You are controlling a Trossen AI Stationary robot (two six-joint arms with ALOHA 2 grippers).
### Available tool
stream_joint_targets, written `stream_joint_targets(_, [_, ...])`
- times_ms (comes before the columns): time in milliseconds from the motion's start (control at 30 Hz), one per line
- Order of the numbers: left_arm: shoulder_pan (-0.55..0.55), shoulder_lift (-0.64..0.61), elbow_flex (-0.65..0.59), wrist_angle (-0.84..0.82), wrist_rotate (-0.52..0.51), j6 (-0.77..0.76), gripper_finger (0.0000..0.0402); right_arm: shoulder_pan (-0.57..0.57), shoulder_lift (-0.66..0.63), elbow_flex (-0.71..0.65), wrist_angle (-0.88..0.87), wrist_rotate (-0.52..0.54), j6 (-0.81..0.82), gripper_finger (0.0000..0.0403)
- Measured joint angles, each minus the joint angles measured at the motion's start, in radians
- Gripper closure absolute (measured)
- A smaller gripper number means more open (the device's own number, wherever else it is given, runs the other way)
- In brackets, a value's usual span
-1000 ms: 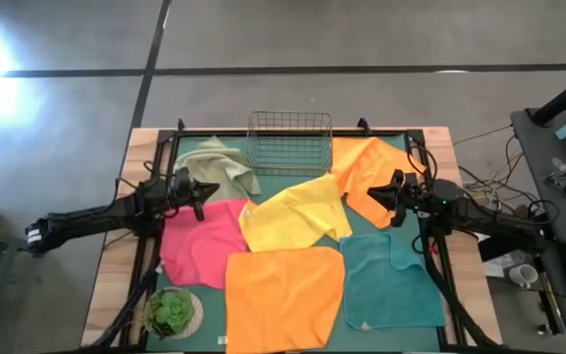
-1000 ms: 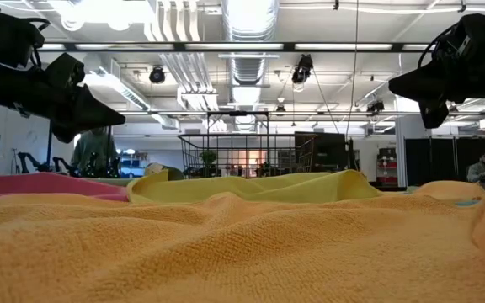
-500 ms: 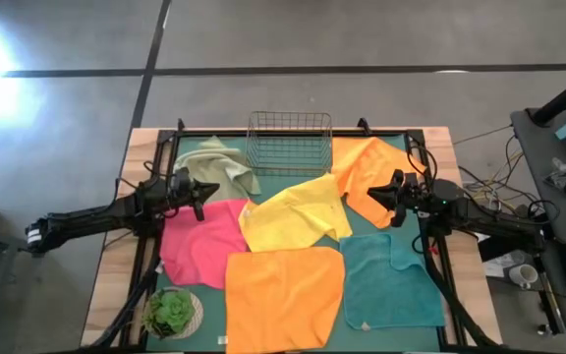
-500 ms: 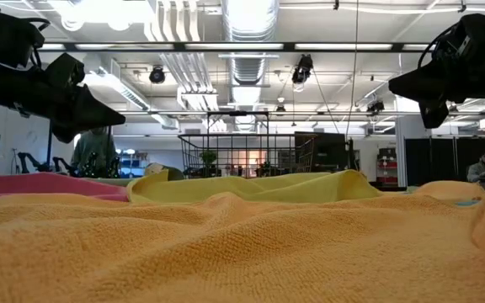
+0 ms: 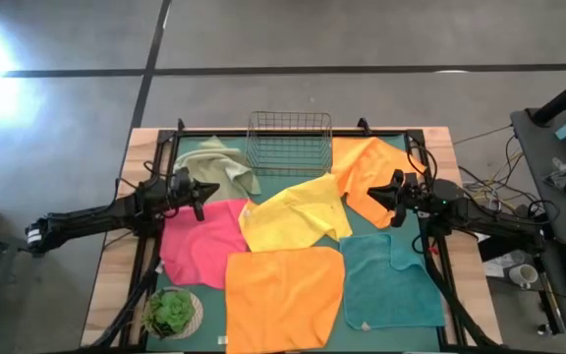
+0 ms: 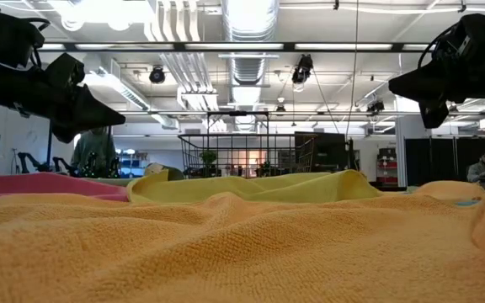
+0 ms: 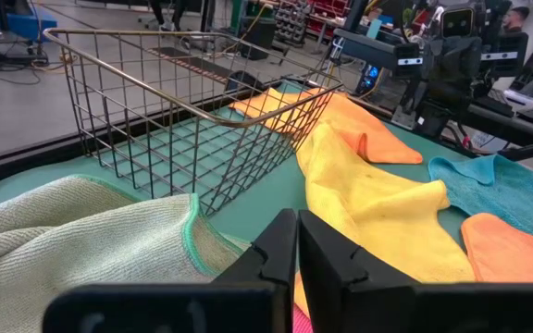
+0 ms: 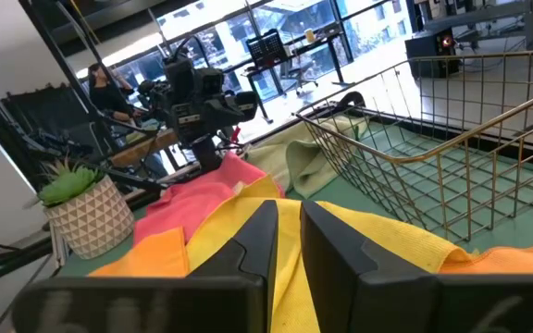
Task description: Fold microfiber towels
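Six towels lie on the dark-green mat: pale sage [image 5: 219, 167] at the far left, pink [image 5: 199, 241], yellow [image 5: 293, 211] in the middle, one orange [image 5: 367, 177] at the far right, one orange [image 5: 283, 295] at the near edge, teal [image 5: 391, 280] at the near right. My left gripper [image 5: 201, 194] hovers shut and empty above the gap between the sage and pink towels. My right gripper [image 5: 379, 195] hovers shut and empty above the far orange towel. Both show raised in the low view, left gripper [image 6: 108, 118] and right gripper [image 6: 398, 84].
A wire basket [image 5: 290, 143] stands at the table's far middle, beside the sage towel and the far orange towel. A potted plant [image 5: 172, 313] sits at the near left corner. A black frame [image 5: 430, 265] runs around the mat.
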Motion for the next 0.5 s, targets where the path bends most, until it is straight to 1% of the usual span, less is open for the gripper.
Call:
stream_joint_targets(400, [0.000, 0.000, 0.000, 0.000, 0.000, 0.000, 0.0402, 0.000, 0.000, 0.000, 0.007, 0.000, 0.000, 0.0360])
stream_joint_targets(500, [0.000, 0.000, 0.000, 0.000, 0.000, 0.000, 0.0402, 0.000, 0.000, -0.002, 0.028, -0.001, 0.039, 0.0360])
